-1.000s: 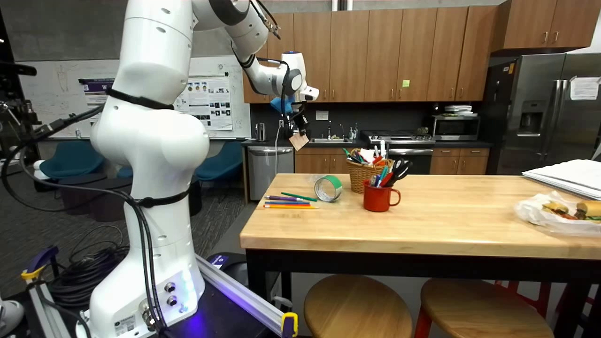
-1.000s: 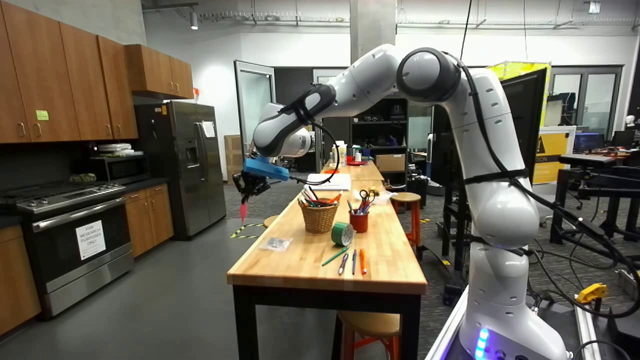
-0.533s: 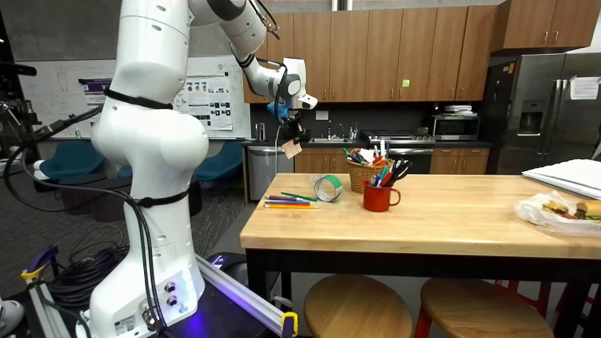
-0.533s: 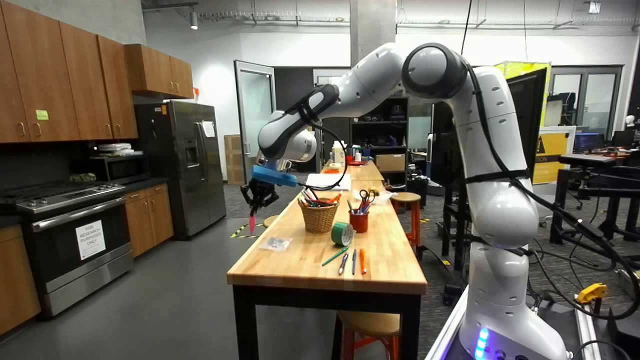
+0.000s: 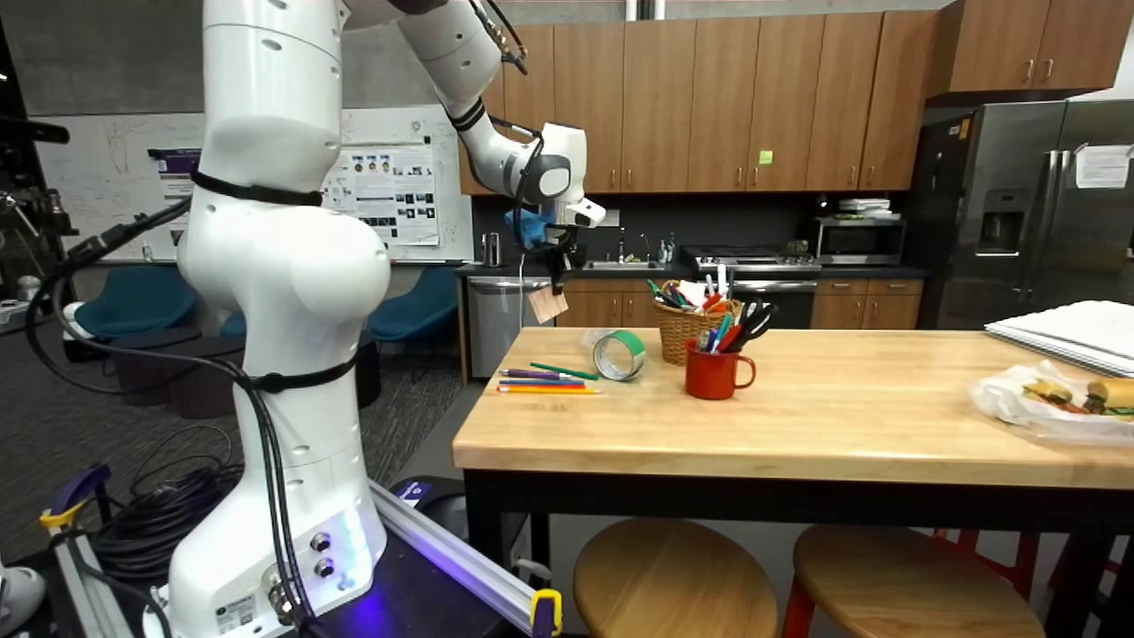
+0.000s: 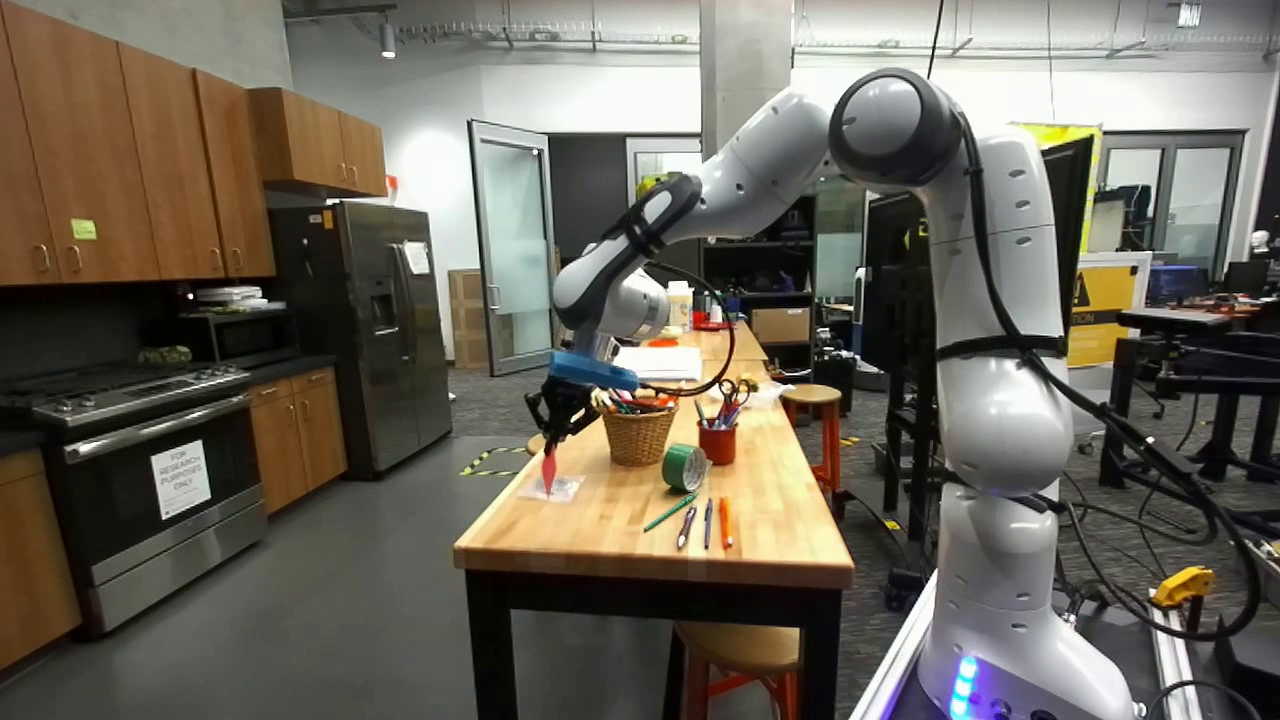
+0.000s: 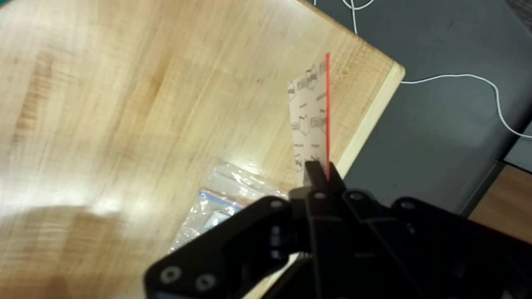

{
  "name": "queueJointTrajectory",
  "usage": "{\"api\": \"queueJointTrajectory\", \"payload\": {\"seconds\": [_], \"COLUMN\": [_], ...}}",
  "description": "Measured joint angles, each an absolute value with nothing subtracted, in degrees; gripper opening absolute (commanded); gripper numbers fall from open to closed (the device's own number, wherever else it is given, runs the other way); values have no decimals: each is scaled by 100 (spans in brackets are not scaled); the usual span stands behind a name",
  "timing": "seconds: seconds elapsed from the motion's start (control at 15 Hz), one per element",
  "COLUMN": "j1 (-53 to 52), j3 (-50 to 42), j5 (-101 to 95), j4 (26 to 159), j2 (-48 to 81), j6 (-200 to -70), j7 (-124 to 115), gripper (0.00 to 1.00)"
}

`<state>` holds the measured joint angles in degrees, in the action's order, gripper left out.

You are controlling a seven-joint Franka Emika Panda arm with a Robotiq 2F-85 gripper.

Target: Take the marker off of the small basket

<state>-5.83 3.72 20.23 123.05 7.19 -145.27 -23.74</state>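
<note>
There is a red mug-like cup (image 5: 710,376) with pens, markers (image 5: 729,338) and black-handled scissors sticking out. It stands upright on the table in both exterior views, also here (image 6: 717,445), and is out of the wrist view. My gripper (image 7: 324,166) is shut on a thin paper card (image 7: 309,118) with a printed pale face and a red edge. The card hangs down pink in an exterior view (image 6: 549,472) and tan in an exterior view (image 5: 547,306). My gripper (image 6: 552,445) is apart from the red cup, beyond the wicker basket from it.
A wicker basket (image 6: 640,440) full of pens stands between my gripper and the red cup. A green tape roll (image 6: 684,467) and several loose pens (image 5: 545,384) lie on the table (image 5: 797,434). A clear plastic bag (image 7: 224,193) lies below my gripper near the table's edge.
My gripper has moved from beyond the table's edge to over the table by the plastic bag, and lower. It keeps holding the card. The red cup and the table things have not moved.
</note>
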Motion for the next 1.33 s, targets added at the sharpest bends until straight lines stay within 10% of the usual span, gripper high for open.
{"api": "queueJointTrajectory", "payload": {"seconds": [0.8, 1.33], "j1": [-358, -370], "j3": [362, 375], "j5": [2252, 2209], "j4": [13050, 13161], "j2": [409, 11], "j6": [-14743, -14564], "j7": [-1825, -1692], "gripper": [97, 100]}}
